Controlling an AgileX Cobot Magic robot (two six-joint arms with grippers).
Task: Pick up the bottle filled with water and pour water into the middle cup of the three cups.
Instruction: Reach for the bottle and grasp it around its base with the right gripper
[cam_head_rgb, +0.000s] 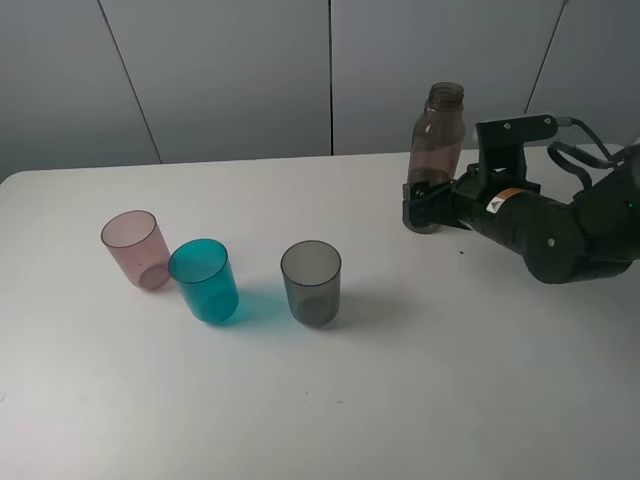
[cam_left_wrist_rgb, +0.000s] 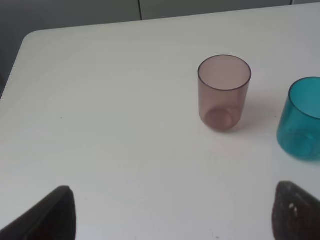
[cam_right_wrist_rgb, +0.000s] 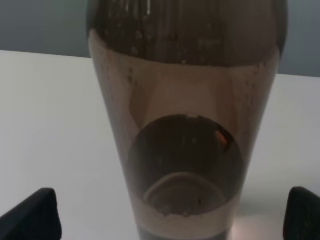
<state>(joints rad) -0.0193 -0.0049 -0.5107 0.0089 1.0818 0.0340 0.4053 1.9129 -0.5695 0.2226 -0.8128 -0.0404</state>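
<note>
Tally: pink cup (cam_head_rgb: 134, 248), teal cup (cam_head_rgb: 205, 280), grey cup (cam_head_rgb: 311, 283) make three; one bottle (cam_head_rgb: 437, 140) far right between right gripper's (cam_head_rgb: 422, 208) spread jaws; arm sticker (cam_head_rgb: 509, 200) unreadable.

A white table (cam_head_rgb: 300, 420) filled most of the view, matte and evenly lit, its far left corner rounded. Right behind it rose a pale grey panelled wall (cam_head_rgb: 230, 70), with thin dark seams dividing the panels.

You are seeing the bottle (cam_head_rgb: 437, 140) standing on the table (cam_head_rgb: 420, 400) between the right gripper's (cam_head_rgb: 424, 208) jaws; the three cups (cam_head_rgb: 205, 282) are sitting in a row well apart from them.
</note>
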